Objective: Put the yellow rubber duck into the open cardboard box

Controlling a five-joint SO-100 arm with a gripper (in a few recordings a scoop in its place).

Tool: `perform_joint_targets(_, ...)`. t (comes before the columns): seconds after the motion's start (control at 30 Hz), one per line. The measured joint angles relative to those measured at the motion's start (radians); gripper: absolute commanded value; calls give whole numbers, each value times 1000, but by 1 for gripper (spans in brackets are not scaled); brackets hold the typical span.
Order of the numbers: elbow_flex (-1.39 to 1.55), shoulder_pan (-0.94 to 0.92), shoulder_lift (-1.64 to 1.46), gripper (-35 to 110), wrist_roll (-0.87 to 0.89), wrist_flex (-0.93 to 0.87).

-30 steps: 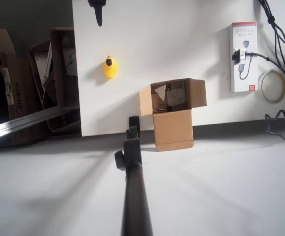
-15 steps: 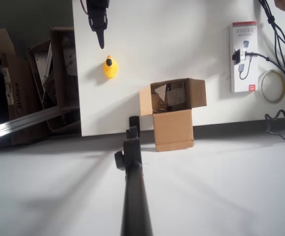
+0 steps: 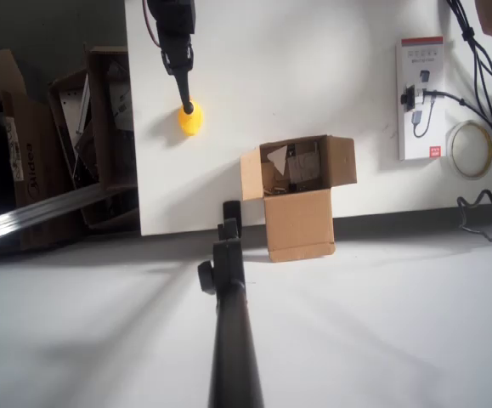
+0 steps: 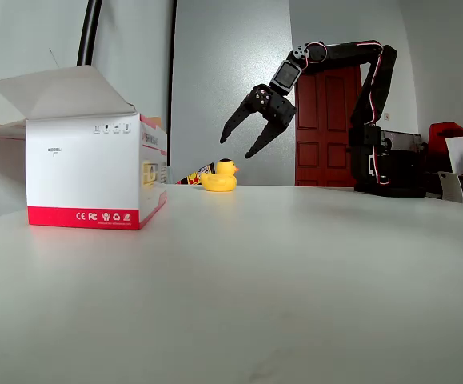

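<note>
The duck sits on the white surface, left of the box and farther from the near edge in the overhead view. Nothing crowds it, so it can be approached from above. In the fixed view the duck stands upright on the far part of the surface, beak toward the right.

The gripper hangs just above and slightly right of the duck in the fixed view, its two fingers spread wide and pointing down toward the left, holding nothing. The wide spread suits the duck's round body: the fingers would have to straddle it before closing. From overhead the gripper reaches in from the far edge, and its tip overlaps the duck's upper part, so it looks lined up over the toy; whether it touches yet I cannot tell.

The box stands at the near edge of the surface with its flaps spread outward and its mouth open to the top, some scraps visible inside. The outspread flaps keep the opening clear for a drop from above, though the carry would need to pass over them. The duck is well apart from the box, so the task seems at the grasping stage, with lift and transfer still ahead.

A white-and-red package lies far right in the overhead view, away from the likely path between duck and box.
</note>
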State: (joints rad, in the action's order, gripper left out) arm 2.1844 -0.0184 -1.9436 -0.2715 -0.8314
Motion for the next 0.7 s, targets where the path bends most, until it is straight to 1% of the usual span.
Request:
perform_joint_targets(0.23, -21, 35, 100, 25, 28, 35)
perform_joint_targets(0.7, -67, 12, 210, 25, 28, 83)
